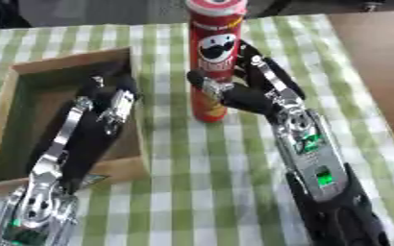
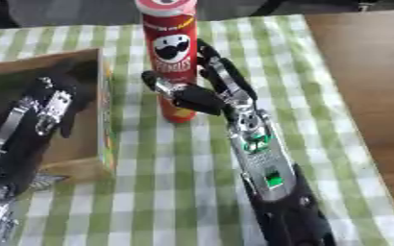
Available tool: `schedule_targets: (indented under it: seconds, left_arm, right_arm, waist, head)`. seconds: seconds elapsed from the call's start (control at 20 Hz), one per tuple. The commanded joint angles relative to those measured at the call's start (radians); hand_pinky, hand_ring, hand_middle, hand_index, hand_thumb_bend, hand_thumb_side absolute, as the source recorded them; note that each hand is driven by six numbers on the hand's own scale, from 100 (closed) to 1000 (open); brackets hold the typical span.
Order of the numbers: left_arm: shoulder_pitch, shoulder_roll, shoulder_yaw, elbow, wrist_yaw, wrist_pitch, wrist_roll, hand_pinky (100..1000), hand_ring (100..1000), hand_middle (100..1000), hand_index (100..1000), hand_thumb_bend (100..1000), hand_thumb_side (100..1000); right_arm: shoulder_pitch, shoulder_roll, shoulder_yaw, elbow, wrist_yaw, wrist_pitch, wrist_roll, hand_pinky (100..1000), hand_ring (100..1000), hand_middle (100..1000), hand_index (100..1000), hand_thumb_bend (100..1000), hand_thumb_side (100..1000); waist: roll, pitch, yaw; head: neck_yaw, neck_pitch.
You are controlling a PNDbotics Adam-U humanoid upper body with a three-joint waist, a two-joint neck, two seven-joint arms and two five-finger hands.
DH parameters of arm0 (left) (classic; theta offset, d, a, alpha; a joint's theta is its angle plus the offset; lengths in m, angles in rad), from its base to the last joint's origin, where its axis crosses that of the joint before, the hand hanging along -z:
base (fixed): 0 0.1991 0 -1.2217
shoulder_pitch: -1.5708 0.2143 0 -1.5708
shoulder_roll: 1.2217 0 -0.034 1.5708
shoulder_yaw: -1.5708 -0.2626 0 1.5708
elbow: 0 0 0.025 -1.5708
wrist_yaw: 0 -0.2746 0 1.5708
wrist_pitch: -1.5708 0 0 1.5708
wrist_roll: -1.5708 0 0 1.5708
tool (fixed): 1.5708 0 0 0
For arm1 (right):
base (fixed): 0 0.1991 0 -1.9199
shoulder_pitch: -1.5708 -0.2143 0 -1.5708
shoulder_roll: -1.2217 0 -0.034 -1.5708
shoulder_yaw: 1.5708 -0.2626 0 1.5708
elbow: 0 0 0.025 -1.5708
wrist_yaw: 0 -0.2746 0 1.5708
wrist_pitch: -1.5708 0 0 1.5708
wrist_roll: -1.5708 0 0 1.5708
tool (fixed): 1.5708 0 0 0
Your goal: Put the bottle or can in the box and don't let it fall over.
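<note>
A tall red crisp can (image 1: 214, 53) with a moustached face on its label stands upright on the checked cloth, just right of the wooden box (image 1: 32, 72). My right hand (image 1: 252, 96) is curled round the can's lower half, thumb across the front and fingers behind it. My left hand (image 1: 108, 103) hangs over the inside of the box, fingers straight and pointing away, holding nothing. The inside of the box shows a brown floor, partly hidden by my left arm.
A green and white checked cloth (image 1: 192, 192) covers the table. Bare brown tabletop (image 1: 381, 62) shows beyond the cloth's right edge. Dark shapes lie past the far edge of the table.
</note>
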Motion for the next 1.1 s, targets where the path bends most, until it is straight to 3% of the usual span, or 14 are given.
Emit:
schedule_targets:
  seconds: [0.05, 1.1]
  left_arm:
    - [-0.019, -0.003, 0.011, -0.021, 0.006, -0.006, 0.001, 907, 808, 186, 1000, 100, 737]
    - [-0.051, -0.005, 0.036, -0.012, 0.005, -0.015, -0.016, 908, 799, 182, 1000, 100, 732]
  right_arm:
    - [-0.034, 0.006, 0.006, -0.014, -0.004, -0.004, 0.003, 1000, 1000, 1000, 1000, 539, 367]
    - [-0.062, 0.020, 0.007, -0.008, -0.005, -0.003, -0.007, 1000, 1000, 1000, 1000, 520, 361]
  waist:
    - [0.005, -0.006, 0.010]
    - [0.001, 0.021, 0.023]
  head:
    - [-0.002, -0.012]
    - [-0.008, -0.052]
